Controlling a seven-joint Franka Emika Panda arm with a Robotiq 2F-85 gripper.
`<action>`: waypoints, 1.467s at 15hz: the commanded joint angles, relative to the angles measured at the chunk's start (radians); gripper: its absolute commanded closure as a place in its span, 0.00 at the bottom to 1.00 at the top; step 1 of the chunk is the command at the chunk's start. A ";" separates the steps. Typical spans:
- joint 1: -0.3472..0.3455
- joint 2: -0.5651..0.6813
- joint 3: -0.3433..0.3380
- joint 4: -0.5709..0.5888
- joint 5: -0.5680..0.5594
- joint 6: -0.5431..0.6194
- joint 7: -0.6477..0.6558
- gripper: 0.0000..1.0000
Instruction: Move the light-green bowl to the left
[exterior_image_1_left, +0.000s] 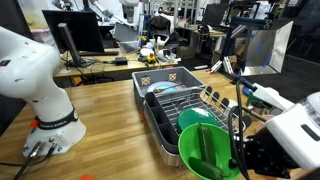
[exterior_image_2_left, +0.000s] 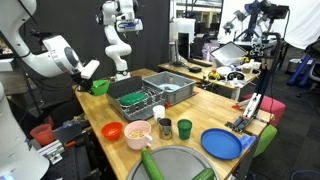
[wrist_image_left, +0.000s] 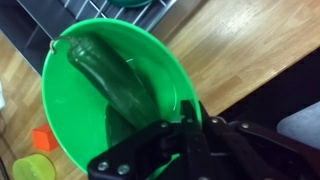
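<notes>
The light-green bowl (wrist_image_left: 90, 120) fills the wrist view, with a long dark green object (wrist_image_left: 105, 75) lying inside it. My gripper (wrist_image_left: 187, 112) is shut on the bowl's near rim, one finger inside and one outside. In an exterior view the bowl (exterior_image_1_left: 205, 150) is held at the table's near edge, right beside the dish rack (exterior_image_1_left: 165, 125), with the gripper (exterior_image_1_left: 240, 150) on its right. In an exterior view the bowl (exterior_image_2_left: 100, 87) hangs from the gripper (exterior_image_2_left: 90, 75) at the table's far left corner.
A darker green dish (exterior_image_1_left: 197, 117) stands in the rack. A grey bin (exterior_image_2_left: 170, 85) sits behind the rack. An orange bowl (exterior_image_2_left: 112, 131), a pink bowl (exterior_image_2_left: 138, 133), three cups (exterior_image_2_left: 165, 126) and a blue plate (exterior_image_2_left: 222, 144) stand on the table.
</notes>
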 joint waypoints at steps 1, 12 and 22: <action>0.009 0.040 0.000 0.000 -0.031 0.035 -0.091 0.99; -0.075 0.280 0.047 0.048 -0.238 0.190 -0.247 0.99; -0.063 0.493 -0.084 0.161 -0.257 0.357 -0.442 0.99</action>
